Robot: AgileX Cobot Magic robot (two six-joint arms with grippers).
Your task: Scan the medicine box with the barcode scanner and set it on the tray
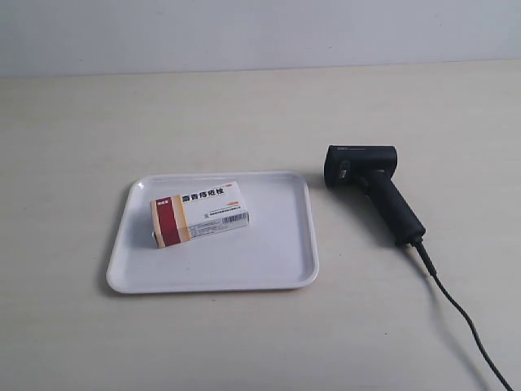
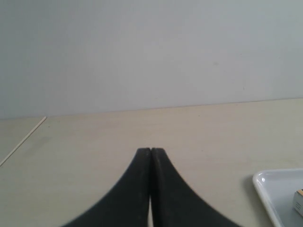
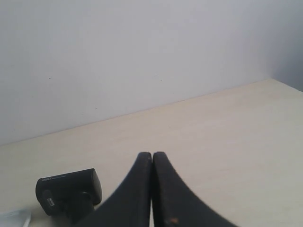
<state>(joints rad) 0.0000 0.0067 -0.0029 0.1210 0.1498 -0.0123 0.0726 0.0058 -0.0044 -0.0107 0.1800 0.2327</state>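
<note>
The medicine box [image 1: 199,213] lies flat inside the white tray [image 1: 281,261], its dark red and tan band toward the exterior view's left and its barcode facing up. The black barcode scanner [image 1: 370,186] lies on the table beside the tray, its cable [image 1: 464,322] trailing toward the front edge. No arm shows in the exterior view. My left gripper [image 2: 150,150] is shut with nothing in it; a tray corner [image 2: 270,185] and a sliver of the box [image 2: 298,200] show beside it. My right gripper [image 3: 152,154] is shut and empty, with the scanner head [image 3: 68,189] close by.
The pale tabletop [image 1: 244,114] runs back to a plain light wall [image 1: 260,32]. A thin seam line [image 2: 23,140] crosses the table in the left wrist view.
</note>
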